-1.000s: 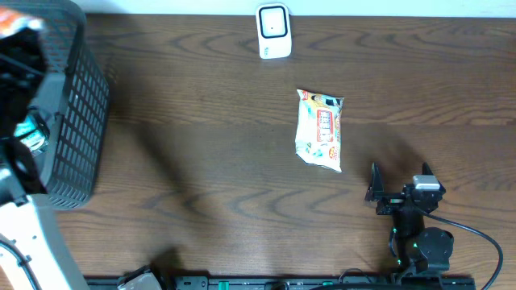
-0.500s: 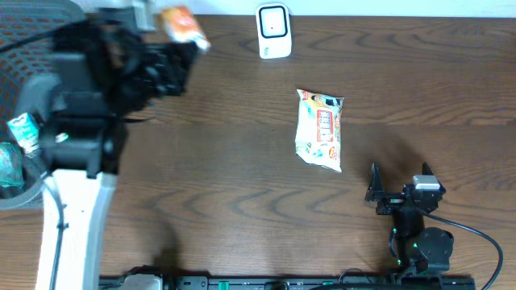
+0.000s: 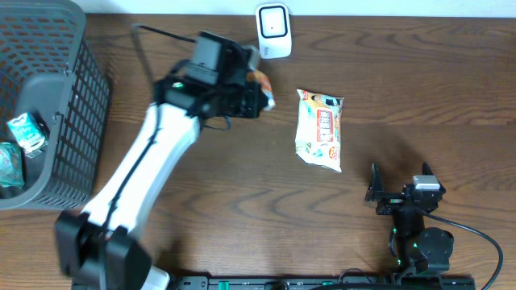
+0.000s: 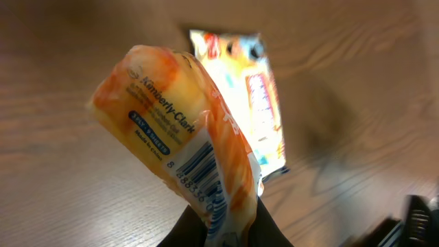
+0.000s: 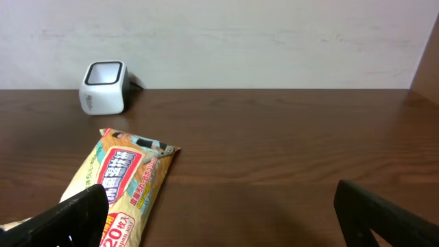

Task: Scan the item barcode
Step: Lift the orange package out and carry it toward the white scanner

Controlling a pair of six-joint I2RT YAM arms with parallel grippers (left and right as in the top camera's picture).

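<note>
Tissue pack [image 4: 171,130] pinched in the left claw [image 3: 256,95], barcode [image 4: 202,165] showing.
The pack sticks out just ahead of the shut jaws, and the white scanner [image 3: 273,31] stands near beyond it. Best to turn the barcode squarely to its window and hold steady.

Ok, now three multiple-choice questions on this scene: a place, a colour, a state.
1. Where on the table does the scanner stand? A) far edge B) near edge C) middle
2. What colour is the pouch in the left gripper? A) blue B) orange C) black
3. How is the right gripper? A) shut on the pouch B) shut, empty C) open, empty
1 A, it stands by the wall; 2 B, orange film fills the wrist view; 3 C, jaws apart, nothing between.
</note>
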